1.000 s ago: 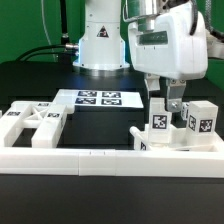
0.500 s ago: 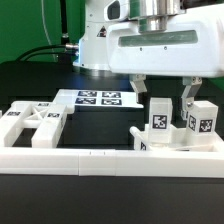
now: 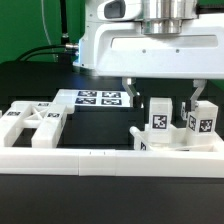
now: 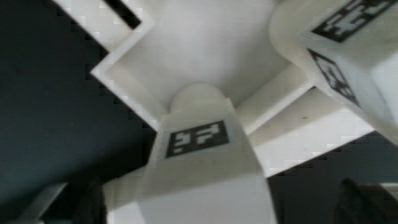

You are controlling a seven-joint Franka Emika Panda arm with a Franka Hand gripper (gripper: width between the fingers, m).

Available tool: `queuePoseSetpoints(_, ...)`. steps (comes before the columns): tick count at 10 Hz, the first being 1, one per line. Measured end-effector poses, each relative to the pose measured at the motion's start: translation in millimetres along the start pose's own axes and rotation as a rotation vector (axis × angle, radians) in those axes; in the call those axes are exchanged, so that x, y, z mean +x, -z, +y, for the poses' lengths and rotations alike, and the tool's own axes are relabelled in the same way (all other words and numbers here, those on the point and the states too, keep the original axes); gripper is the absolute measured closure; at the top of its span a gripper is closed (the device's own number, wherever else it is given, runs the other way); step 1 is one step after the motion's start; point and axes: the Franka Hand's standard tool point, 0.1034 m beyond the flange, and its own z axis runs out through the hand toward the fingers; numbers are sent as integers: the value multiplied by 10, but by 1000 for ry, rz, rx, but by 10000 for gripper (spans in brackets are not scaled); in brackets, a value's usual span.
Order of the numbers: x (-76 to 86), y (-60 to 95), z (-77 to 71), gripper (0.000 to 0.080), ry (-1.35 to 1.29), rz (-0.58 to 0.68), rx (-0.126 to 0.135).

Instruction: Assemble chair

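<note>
The chair's parts are chunky white pieces with square tags. On the exterior view's right, an upright post [image 3: 158, 118] stands on a part-built piece [image 3: 175, 138] beside a second tagged post [image 3: 203, 120]. My gripper [image 3: 162, 92] hangs just above the first post, open, with one finger [image 3: 128, 88] on each side and clear of it. A framed panel [image 3: 30, 122] lies at the exterior view's left. In the wrist view the tagged post [image 4: 199, 138] rises between my dark fingers [image 4: 43, 204], over a white slab [image 4: 187, 45], with the other post [image 4: 342, 68] beside it.
The marker board [image 3: 98, 98] lies flat on the black table behind the parts. A long low white border rail [image 3: 90, 156] runs along the front. The arm's white base [image 3: 100, 45] stands at the back, with cables on its left.
The hand has turned so its broad side faces the exterior camera. Its fingers have spread away from the upright post, which stays standing.
</note>
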Motion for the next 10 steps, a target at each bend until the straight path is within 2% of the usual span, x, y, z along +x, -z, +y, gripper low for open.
queuePoseSetpoints(3, -11, -29, 19, 150, 156, -3, -8)
queuePoseSetpoints(4, -13, -29, 17, 264, 149, -3, -8)
queuePoseSetpoints(5, -13, -30, 17, 264, 149, -3, -8)
queuePoseSetpoints(6, -13, -30, 16, 445, 140, -3, -7)
queuePoseSetpoints(7, -13, -30, 15, 514, 125, -3, -8)
queuePoseSetpoints(10, -14, -30, 12, 514, -49, -3, -2)
